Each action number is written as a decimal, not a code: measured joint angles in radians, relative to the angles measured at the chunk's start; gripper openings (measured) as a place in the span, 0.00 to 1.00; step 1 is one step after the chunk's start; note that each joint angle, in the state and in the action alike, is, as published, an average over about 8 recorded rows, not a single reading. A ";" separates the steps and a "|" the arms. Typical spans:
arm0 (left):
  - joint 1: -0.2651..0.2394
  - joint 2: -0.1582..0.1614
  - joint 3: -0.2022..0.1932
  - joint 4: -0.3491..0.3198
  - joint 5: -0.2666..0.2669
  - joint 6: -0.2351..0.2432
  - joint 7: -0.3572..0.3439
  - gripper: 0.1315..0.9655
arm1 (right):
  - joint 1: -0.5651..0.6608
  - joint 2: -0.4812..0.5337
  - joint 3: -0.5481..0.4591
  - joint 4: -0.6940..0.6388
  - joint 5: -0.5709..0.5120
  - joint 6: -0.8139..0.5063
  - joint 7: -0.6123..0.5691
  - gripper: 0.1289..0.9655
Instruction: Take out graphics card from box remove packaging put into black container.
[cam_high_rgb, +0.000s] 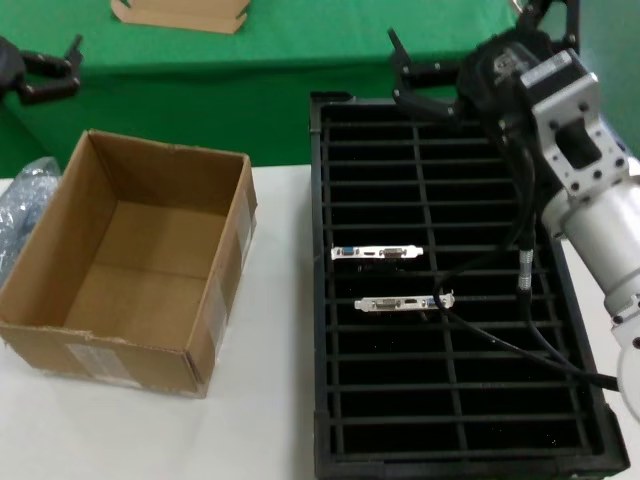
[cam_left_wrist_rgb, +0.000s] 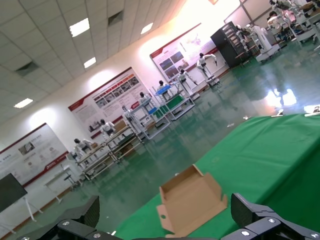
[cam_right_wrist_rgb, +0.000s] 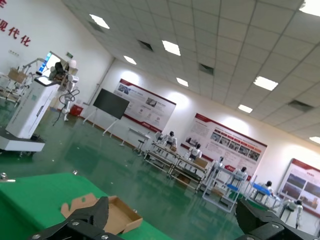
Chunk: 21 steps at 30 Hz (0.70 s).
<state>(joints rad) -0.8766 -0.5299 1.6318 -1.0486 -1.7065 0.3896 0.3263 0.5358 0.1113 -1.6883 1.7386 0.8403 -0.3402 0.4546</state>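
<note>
The brown box (cam_high_rgb: 120, 352) stands open on the white table at the left, and I see nothing inside it. Beside its left side lies the crinkled packaging (cam_high_rgb: 24, 196). The black container (cam_high_rgb: 319, 300) fills the right side. One graphics card (cam_high_rgb: 377, 252) stands in a slot with its silver bracket up, and a second graphics card (cam_high_rgb: 402, 301) stands one row nearer. My left gripper (cam_high_rgb: 75, 65) hangs open at the far left over the green table. My right gripper (cam_high_rgb: 397, 68) is open above the container's far edge. Both hold nothing.
A flat tan cardboard tray (cam_high_rgb: 180, 14) lies on the green table behind; it also shows in the left wrist view as the tan tray (cam_left_wrist_rgb: 192, 205) and in the right wrist view as the tan tray (cam_right_wrist_rgb: 120, 215). White table (cam_high_rgb: 280, 400) lies between box and container.
</note>
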 joint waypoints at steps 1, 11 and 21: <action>0.009 0.003 0.000 -0.006 -0.001 -0.004 -0.003 0.89 | -0.006 0.001 0.002 0.000 0.008 0.002 -0.004 0.81; 0.124 0.033 -0.005 -0.078 -0.013 -0.055 -0.046 0.98 | -0.077 0.024 0.015 -0.017 0.131 0.045 -0.064 0.96; 0.247 0.065 -0.009 -0.156 -0.026 -0.110 -0.092 1.00 | -0.151 0.051 0.027 -0.037 0.266 0.093 -0.128 1.00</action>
<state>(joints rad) -0.6294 -0.4650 1.6228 -1.2042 -1.7329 0.2798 0.2345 0.3843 0.1625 -1.6613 1.7014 1.1065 -0.2474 0.3271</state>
